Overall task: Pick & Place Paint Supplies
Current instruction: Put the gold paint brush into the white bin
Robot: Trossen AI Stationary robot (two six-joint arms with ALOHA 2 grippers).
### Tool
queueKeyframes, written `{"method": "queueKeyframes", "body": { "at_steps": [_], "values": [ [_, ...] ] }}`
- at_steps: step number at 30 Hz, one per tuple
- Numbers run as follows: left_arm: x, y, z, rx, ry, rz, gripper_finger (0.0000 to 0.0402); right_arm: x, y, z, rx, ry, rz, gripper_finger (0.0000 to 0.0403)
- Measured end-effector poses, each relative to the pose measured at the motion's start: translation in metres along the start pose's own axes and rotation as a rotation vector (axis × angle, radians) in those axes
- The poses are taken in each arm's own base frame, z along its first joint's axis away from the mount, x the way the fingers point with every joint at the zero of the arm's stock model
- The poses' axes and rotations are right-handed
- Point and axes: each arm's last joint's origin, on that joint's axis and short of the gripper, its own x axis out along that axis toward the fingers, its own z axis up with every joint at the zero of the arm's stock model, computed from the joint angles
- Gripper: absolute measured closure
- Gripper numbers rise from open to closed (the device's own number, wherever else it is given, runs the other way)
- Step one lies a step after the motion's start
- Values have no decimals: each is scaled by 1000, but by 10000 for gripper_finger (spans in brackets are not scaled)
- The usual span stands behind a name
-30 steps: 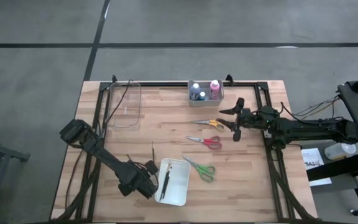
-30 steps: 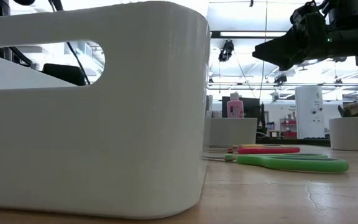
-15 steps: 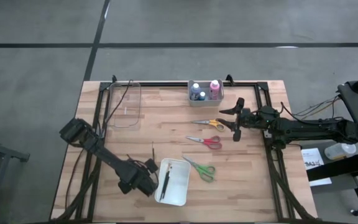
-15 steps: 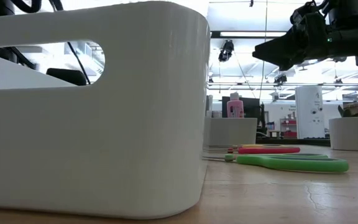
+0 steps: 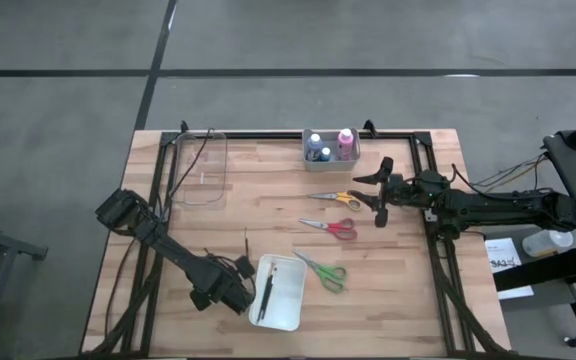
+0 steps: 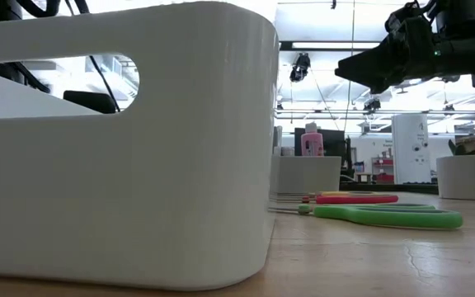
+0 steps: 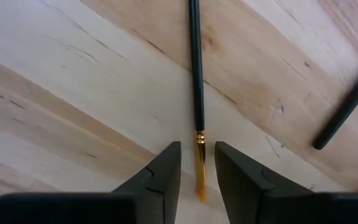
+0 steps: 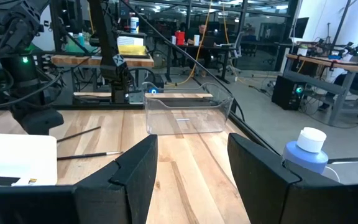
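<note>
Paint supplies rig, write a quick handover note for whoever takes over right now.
Left gripper: open, low over the table, fingers either side of a thin brush; not closed yet.
Right gripper: open, empty, raised beside the orange scissors.
Done: bottles in the grey bin; one brush in the white tray.
Left: two brushes on the wood by the tray; orange, red scissors and green scissors loose; clear bin looks empty.

Clear bin (image 5: 201,167) (far-left), white bin (image 5: 278,292), grey caddy (image 5: 330,152) on table (image 5: 408,290).
</note>
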Motion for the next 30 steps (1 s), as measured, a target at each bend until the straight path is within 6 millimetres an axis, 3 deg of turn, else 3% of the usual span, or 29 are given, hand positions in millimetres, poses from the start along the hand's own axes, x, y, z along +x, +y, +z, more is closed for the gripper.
{"method": "queueKeyframes", "body": {
  "at_steps": [13, 30],
  "values": [
    [0, -1, -2, 6, 21, -9, 392, 0, 0, 0, 0, 0, 1, 209],
    [0, -1, -2, 5, 20, -12, 392, 0, 0, 0, 0, 0, 1, 209]
  ]
}}
